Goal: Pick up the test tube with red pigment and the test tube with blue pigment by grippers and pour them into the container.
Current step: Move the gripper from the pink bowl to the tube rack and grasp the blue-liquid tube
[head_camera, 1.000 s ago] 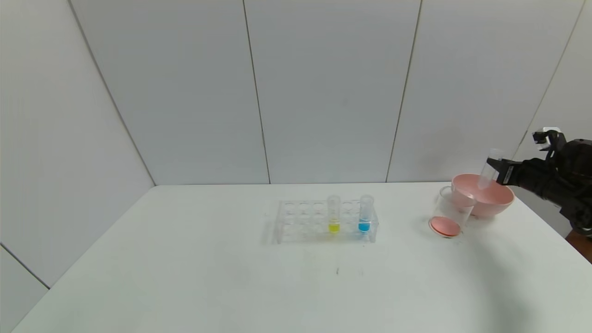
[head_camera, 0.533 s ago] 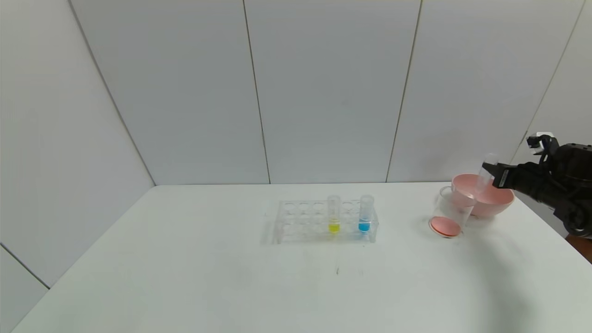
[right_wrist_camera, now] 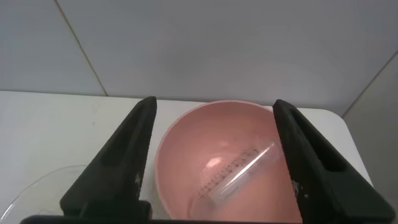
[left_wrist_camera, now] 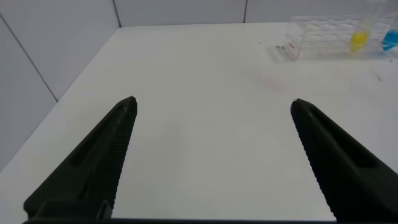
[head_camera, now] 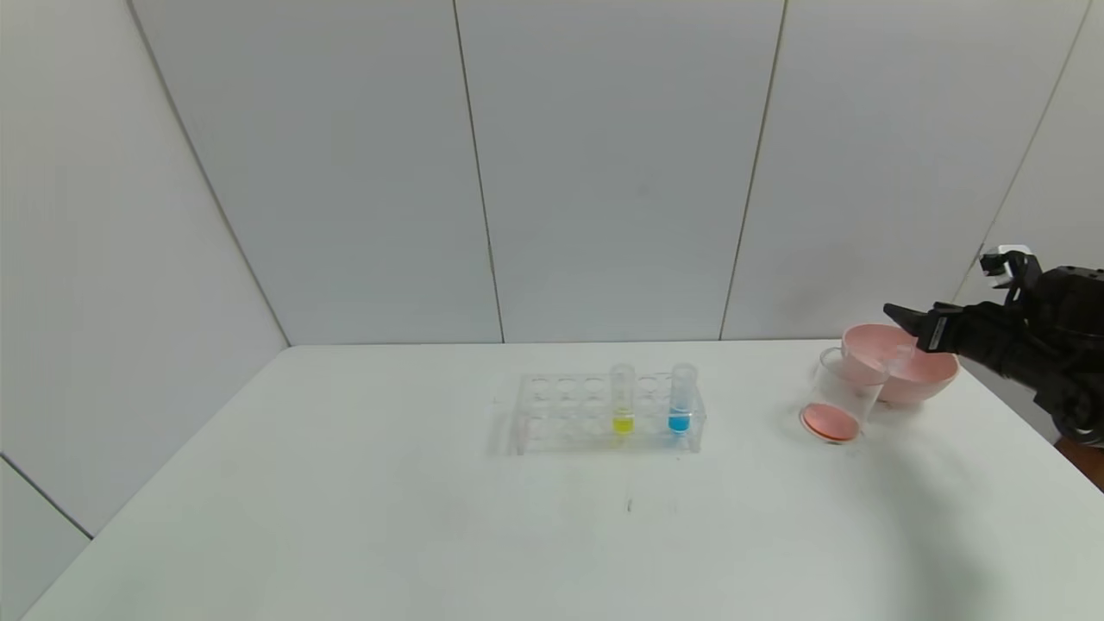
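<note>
The test tube with blue pigment [head_camera: 681, 402] stands upright in the clear rack [head_camera: 561, 412] at the table's middle; it also shows in the left wrist view [left_wrist_camera: 390, 38]. The container [head_camera: 840, 397] stands right of the rack with orange-red liquid at its bottom. A clear tube [right_wrist_camera: 244, 173] with no liquid showing lies on its side inside the pink bowl [right_wrist_camera: 186, 155]. My right gripper [head_camera: 899, 315] [right_wrist_camera: 214, 104] is open and empty just above that bowl. My left gripper [left_wrist_camera: 213, 102] is open and empty over bare table, well left of the rack.
A tube with yellow liquid [head_camera: 622, 403] stands in the rack, left of the blue one. The pink bowl [head_camera: 942, 369] sits right behind the container, near the table's right edge. White wall panels stand behind the table.
My right gripper has dropped a little over the pink bowl and opened. The clear tube it held has left its fingers and now lies in the bowl.
</note>
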